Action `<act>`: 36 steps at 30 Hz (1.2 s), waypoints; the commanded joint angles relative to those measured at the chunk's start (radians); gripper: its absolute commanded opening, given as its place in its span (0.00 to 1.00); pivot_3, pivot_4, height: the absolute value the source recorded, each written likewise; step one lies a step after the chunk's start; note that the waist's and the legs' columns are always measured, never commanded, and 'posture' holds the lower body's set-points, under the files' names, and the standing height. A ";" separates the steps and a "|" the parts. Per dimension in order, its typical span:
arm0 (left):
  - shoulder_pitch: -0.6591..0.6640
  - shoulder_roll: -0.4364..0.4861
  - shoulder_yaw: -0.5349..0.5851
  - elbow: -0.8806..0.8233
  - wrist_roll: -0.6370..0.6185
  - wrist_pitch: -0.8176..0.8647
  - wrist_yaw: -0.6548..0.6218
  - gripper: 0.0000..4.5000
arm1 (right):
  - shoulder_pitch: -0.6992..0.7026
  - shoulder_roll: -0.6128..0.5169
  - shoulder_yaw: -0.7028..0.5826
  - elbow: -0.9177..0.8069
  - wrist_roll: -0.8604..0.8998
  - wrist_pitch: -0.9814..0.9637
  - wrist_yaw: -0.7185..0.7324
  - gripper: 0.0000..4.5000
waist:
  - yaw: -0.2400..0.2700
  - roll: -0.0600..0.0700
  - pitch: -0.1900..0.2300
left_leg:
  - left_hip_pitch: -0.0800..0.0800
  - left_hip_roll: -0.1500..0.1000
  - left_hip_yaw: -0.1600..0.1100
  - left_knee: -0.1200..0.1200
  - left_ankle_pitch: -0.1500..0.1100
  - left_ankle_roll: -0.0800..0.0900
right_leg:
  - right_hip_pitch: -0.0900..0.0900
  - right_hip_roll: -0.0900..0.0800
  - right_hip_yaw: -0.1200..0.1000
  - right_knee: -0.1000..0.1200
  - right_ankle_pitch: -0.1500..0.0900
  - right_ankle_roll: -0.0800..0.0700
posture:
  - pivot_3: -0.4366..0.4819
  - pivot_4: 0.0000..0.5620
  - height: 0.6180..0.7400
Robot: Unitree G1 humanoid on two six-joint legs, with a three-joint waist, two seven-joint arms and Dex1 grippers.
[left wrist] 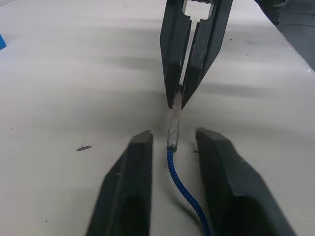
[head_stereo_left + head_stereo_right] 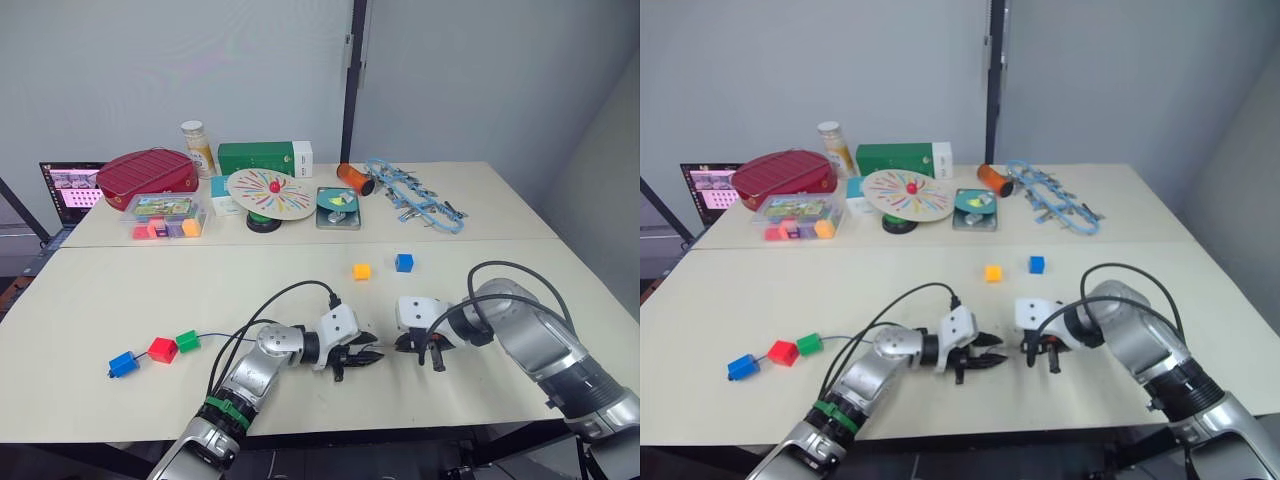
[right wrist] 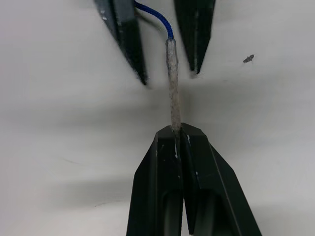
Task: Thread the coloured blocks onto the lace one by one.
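Your right gripper point(image 3: 178, 132) pinches the lace point(image 1: 173, 127) by its pale tip over the front part of the table; your left gripper point(image 1: 172, 147) sits spread around the cord just behind; blue point(image 2: 123, 364), red point(image 2: 162, 349), green point(image 2: 187, 341) blocks threaded at left; orange-yellow point(image 2: 362, 271) and blue point(image 2: 403, 262) blocks loose farther back.

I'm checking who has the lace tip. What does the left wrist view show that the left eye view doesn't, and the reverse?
Left wrist view: the lace's pale tip pinched in the right hand, with the left hand's fingers spread either side.

Left eye view: a blue, red and green block lined up, and an orange-yellow and a blue block loose.

Both: the two hands tip to tip over the table.
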 commanded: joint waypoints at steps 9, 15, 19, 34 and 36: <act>0.011 -0.006 -0.035 0.005 0.037 0.002 0.002 0.00 | 0.039 -0.022 -0.067 -0.114 0.063 0.134 -0.006 0.14 | 0.002 0.000 0.000 | 0.000 0.000 0.000 0.000 0.000 0.000 | 0.000 0.000 0.000 0.000 0.000 0.000 | 0.48 0.27 1.00; -0.004 0.009 0.022 0.001 0.001 -0.047 -0.005 0.00 | 0.199 -0.107 -0.383 -0.214 0.282 0.260 0.010 0.58 | 0.015 0.000 0.000 | -0.001 0.000 -0.001 0.000 -0.001 0.001 | 0.000 -0.002 -0.001 -0.001 0.000 0.000 | 0.48 0.27 1.00; 0.002 0.039 0.043 -0.017 -0.031 -0.055 -0.046 0.00 | 0.384 -0.116 -0.622 -0.267 0.398 0.298 -0.035 0.89 | 0.021 0.000 0.000 | -0.001 0.001 -0.001 0.000 -0.001 0.001 | 0.000 -0.001 0.000 -0.002 0.000 0.000 | 0.48 0.27 1.00; 0.019 0.087 0.121 -0.092 -0.110 0.026 -0.072 0.00 | 0.631 0.250 -0.910 -0.279 0.563 0.265 -0.427 0.89 | 0.020 0.001 0.000 | 0.000 0.001 0.001 -0.001 -0.001 0.001 | 0.000 -0.001 0.002 -0.001 0.001 0.001 | 0.48 0.27 1.00; 0.033 0.090 0.133 -0.125 -0.120 0.052 -0.056 0.00 | 0.587 0.258 -0.885 -0.245 0.548 0.232 -0.472 0.89 | 0.010 0.001 0.000 | 0.000 0.001 0.001 -0.001 0.000 0.001 | 0.000 -0.001 0.002 -0.001 0.001 0.001 | 0.48 0.27 1.00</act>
